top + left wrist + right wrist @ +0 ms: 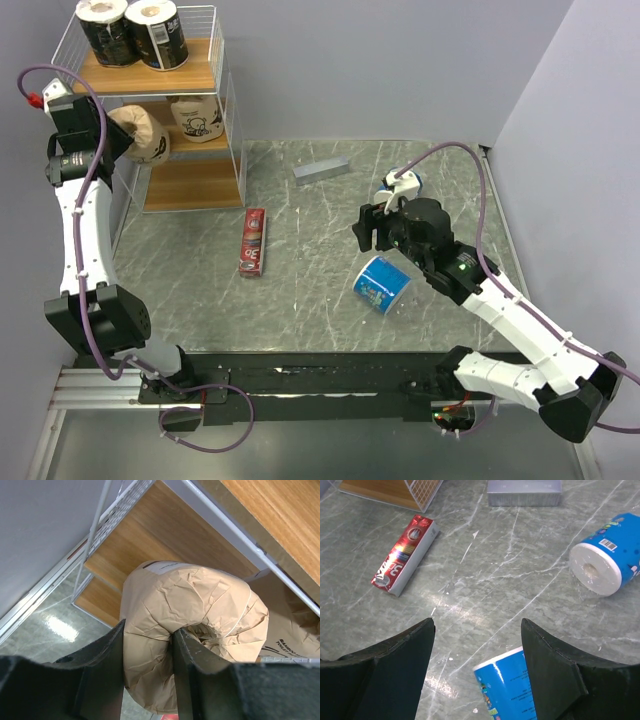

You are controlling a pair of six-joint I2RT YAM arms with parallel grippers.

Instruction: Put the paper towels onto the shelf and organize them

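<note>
The two arms rise from a black rail [300, 368] at the near edge of the grey, white-veined tabletop [300, 300]. The right arm [510, 320] reaches inward, and the right jaws are spread above the stone with nothing between them. Just beside them a blue-and-white roll [381, 284] lies on its side. A second blue-and-white roll [415, 185] lies farther back. A flat red box [254, 242] rests mid-table, with a grey bar [321, 169] beyond it. At the far left stands the white wire shelf [228, 110]. The left arm [80, 230] reaches up to its middle board. The left jaws pinch a crumpled tan roll [200, 610] at that board's left end, just beside the other tan roll [197, 118]. One black roll [105, 30] and another [158, 32] stand on the top board. A pale lilac-grey wall [400, 70] closes the back.
</note>
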